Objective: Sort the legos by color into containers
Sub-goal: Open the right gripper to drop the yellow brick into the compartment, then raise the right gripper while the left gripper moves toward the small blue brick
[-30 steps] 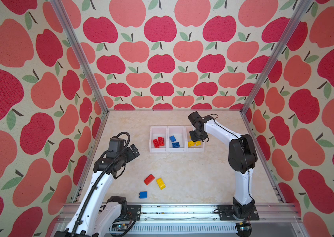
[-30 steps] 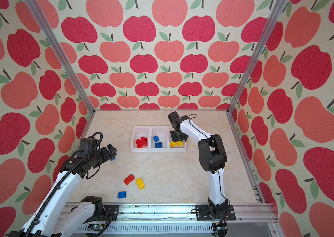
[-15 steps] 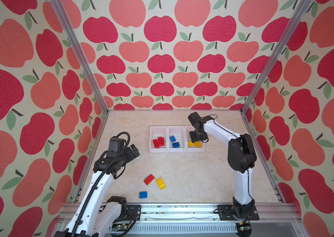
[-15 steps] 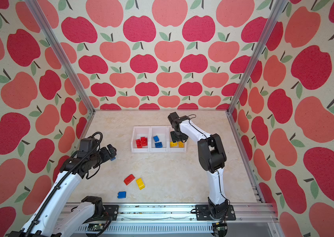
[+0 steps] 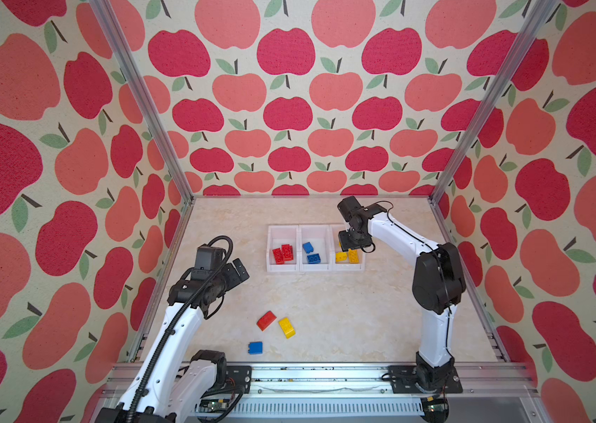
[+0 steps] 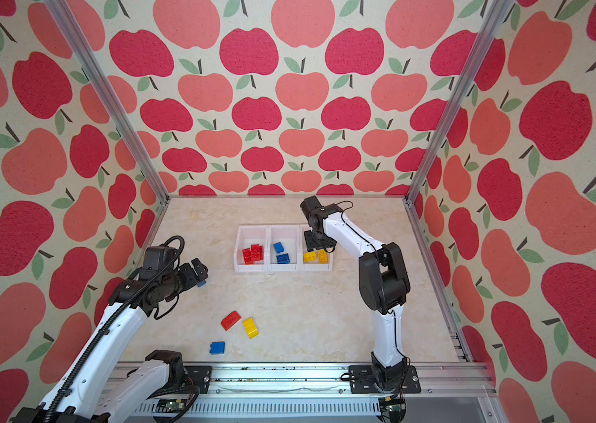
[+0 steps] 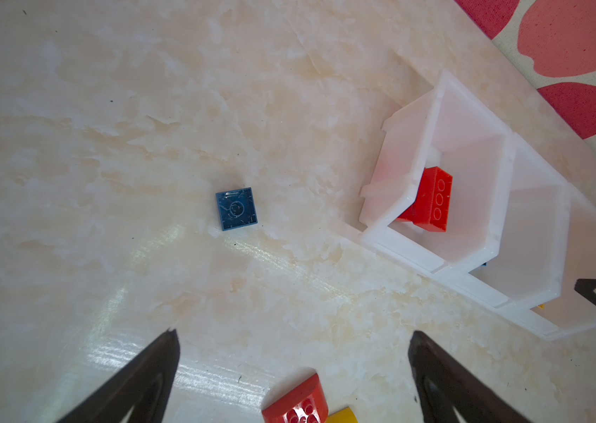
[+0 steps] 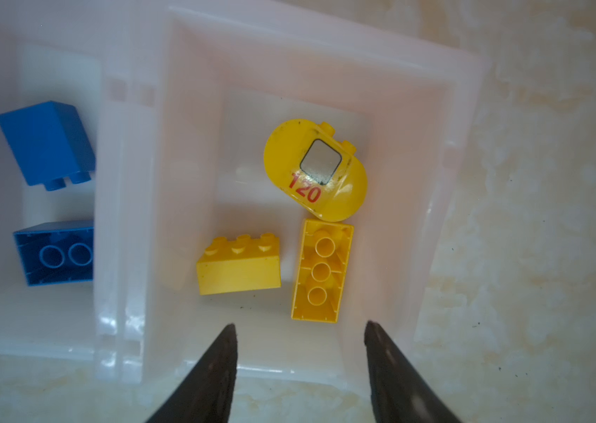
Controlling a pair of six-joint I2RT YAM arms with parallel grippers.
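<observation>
My right gripper (image 8: 300,327) hangs over the end bin (image 8: 432,205), jaws apart and empty. In it, one yellow brick (image 8: 322,271) lies upside down, its long axis along the bin. A second brick (image 8: 239,269) lies crosswise on its side. My left gripper (image 7: 294,337) is spread wide over the table (image 7: 106,146).

The containers (image 5: 314,267) stand in a row on the bench (image 5: 344,311), behind its middle, with legos (image 5: 282,253) in each. Three loose legos (image 5: 286,327) lie together near the front edge, left of centre. Another lego (image 7: 236,208) lies left of the containers.
</observation>
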